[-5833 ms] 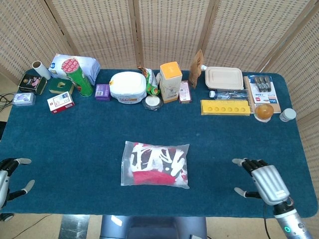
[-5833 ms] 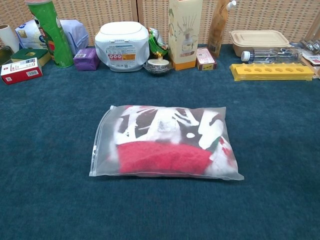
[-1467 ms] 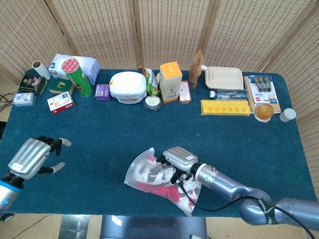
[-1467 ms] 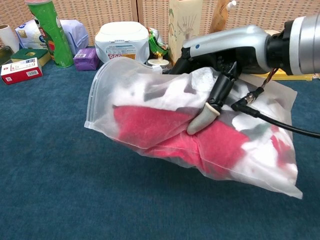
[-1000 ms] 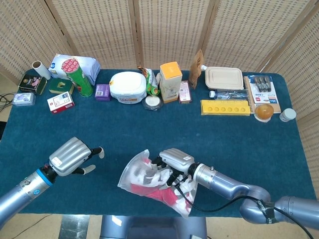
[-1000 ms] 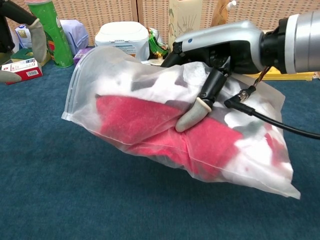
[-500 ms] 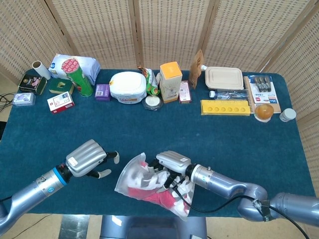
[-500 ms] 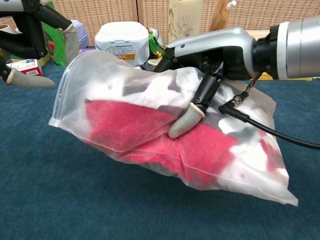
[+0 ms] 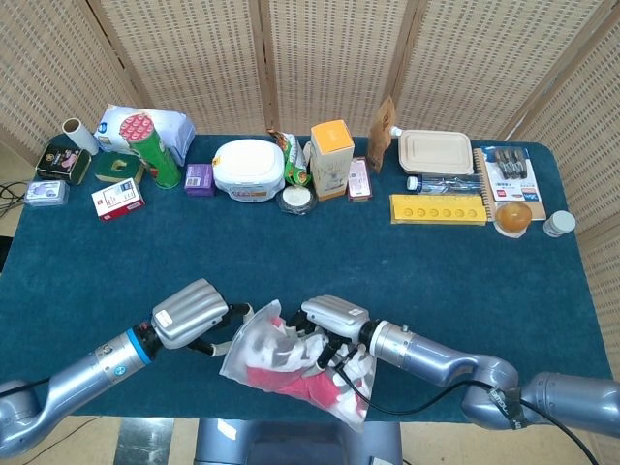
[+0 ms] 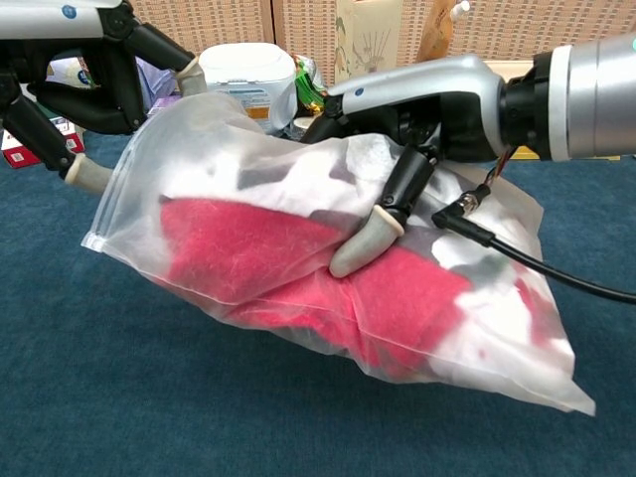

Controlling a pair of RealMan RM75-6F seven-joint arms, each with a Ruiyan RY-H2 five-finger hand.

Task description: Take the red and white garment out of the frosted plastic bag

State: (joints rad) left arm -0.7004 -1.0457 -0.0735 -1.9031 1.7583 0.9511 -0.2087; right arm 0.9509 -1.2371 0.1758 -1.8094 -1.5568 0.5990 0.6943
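Your right hand (image 10: 417,129) grips the frosted plastic bag (image 10: 298,248), lifted at the frame's centre, with the red and white garment (image 10: 288,263) inside. Your left hand (image 10: 89,84), fingers partly closed, is at its zip edge. The film is thin and slippery, I think; pinch that edge.

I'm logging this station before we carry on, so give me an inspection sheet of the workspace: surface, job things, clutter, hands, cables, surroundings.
Surface: table under dark blue cloth.
Job's things: frosted plastic bag lifted and tilted, its near end low by the cloth; red and white garment inside it.
Clutter: back row with green can, white tub, orange-topped carton, yellow tray, lidded box.
Hands: right hand grips the bag from above; left hand at the bag's open left edge, fingers partly closed, contact unclear.
Cables: black cable running from the right wrist.
Surroundings: woven screen panels behind the table.
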